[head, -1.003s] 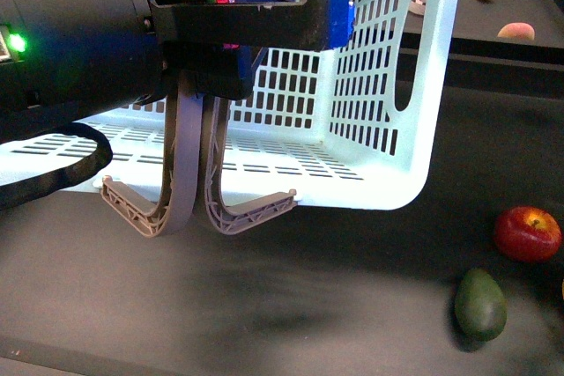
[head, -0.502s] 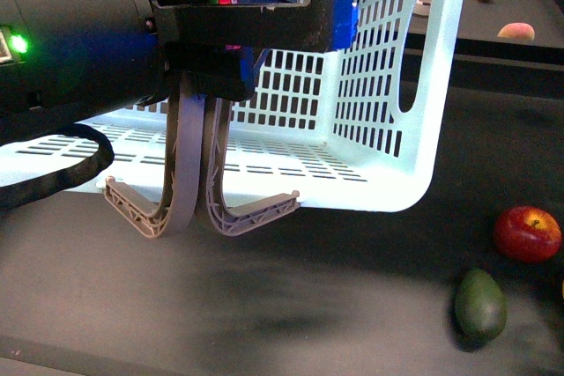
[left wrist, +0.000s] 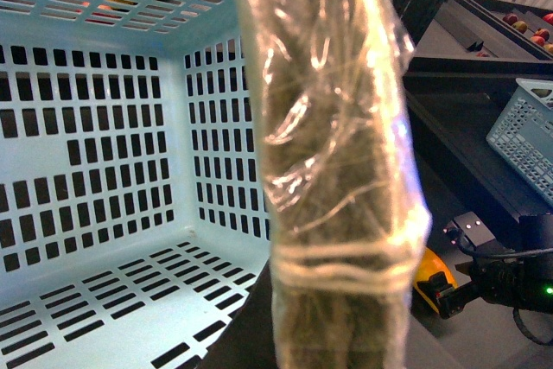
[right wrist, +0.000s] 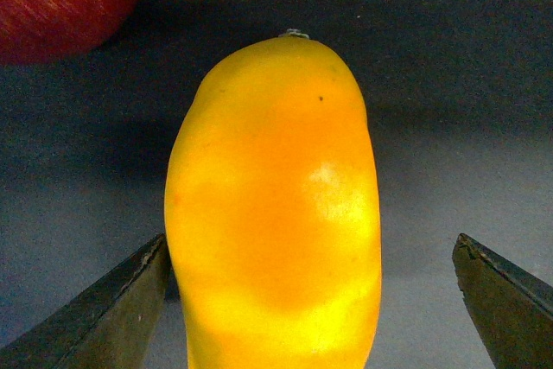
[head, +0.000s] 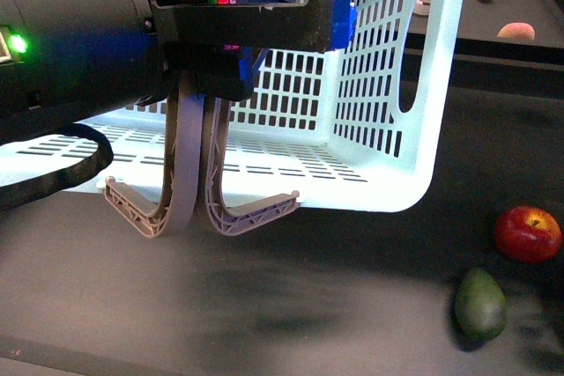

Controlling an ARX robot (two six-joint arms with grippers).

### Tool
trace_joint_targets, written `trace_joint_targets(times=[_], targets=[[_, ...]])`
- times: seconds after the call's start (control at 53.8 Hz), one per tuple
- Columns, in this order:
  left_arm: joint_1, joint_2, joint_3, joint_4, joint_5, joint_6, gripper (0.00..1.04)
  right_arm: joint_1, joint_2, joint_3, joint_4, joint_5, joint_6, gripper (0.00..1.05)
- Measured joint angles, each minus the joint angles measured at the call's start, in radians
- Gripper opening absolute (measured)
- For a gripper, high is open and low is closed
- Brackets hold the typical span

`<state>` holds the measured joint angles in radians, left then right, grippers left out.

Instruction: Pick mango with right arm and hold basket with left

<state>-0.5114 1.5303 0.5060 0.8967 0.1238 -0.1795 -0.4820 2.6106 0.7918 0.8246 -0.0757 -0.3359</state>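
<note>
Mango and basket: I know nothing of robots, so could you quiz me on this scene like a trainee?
1. True or false: the right gripper is shut on the mango.
2. Which lies nearest the red apple in the front view? A banana; B dark green fruit; C lemon.
3. The left gripper has fingers that hang ___.
Key: 1 false, it is open around it; 2 B; 3 down.

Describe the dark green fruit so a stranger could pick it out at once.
Start at the big pale aqua basket hanging over the dark table. On the table off its right corner, toward the robot, lies a red apple, and just nearer than it the dark green fruit. It is egg-shaped, matt and dark green, not round, shiny and red.
</note>
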Motion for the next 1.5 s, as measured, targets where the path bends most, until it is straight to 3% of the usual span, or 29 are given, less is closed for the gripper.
trace_joint_targets(times=[0.502, 0.725, 0.892, 1.301, 1.505], targets=[[0.0, 0.0, 0.0, 0.0, 0.0, 0.0, 0.08, 0.006, 0.084, 0.042, 0.008, 0.016, 0.012, 0.96], [0.0, 0.0, 0.0, 0.0, 0.0, 0.0, 0.08, 0.01, 0.085, 0.041, 0.024, 0.018, 0.03, 0.67], [0.0, 0.0, 0.0, 0.0, 0.0, 0.0, 0.08, 0.014, 0.061, 0.016, 0.026, 0.003, 0.05, 0.57], [0.0, 0.0, 0.0, 0.0, 0.0, 0.0, 0.08, 0.086, -0.366, -0.225, 0.044, -0.143, 0.17, 0.56], [0.0, 0.0, 0.0, 0.0, 0.0, 0.0, 0.08, 0.179, -0.703, -0.357, -0.07, -0.214, 0.246, 0.56]])
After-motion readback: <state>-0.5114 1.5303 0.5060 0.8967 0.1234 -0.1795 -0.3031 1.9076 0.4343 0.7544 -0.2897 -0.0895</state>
